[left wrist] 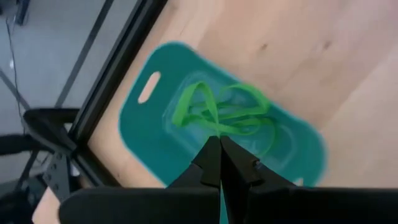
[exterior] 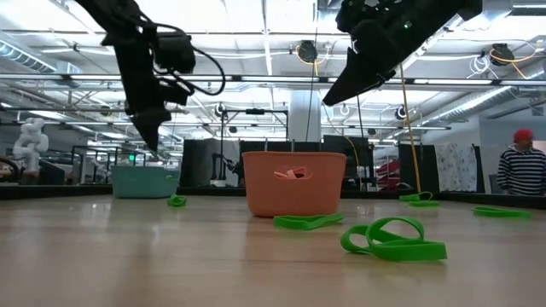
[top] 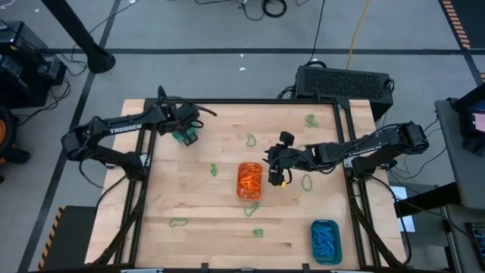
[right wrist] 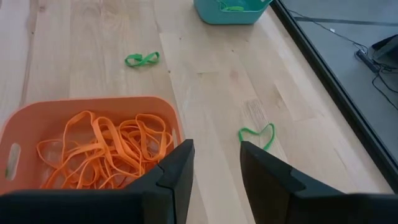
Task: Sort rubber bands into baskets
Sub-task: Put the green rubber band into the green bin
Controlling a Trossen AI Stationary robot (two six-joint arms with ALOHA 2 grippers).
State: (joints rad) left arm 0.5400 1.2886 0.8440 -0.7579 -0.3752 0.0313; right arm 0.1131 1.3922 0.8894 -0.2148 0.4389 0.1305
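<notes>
Sorting's mostly done, I reckon: orange bands point(right wrist: 106, 149) fill the orange basket point(top: 249, 180), blue ones sit in the near teal basket point(top: 326, 241), greens in the far teal basket point(left wrist: 155, 124). Several green bands point(top: 308, 181) are loose on the wood table point(top: 189, 197).

My left gripper point(left wrist: 219, 155) is pinched shut above that basket, holding a green band; my right gripper point(right wrist: 214, 163) is open, empty, beside the orange basket.

Behind: a workshop and a person point(exterior: 520, 166).

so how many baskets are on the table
3: an orange basket at the table's centre, a teal basket under the left gripper at the far left, and another teal basket at the near right corner.
</notes>
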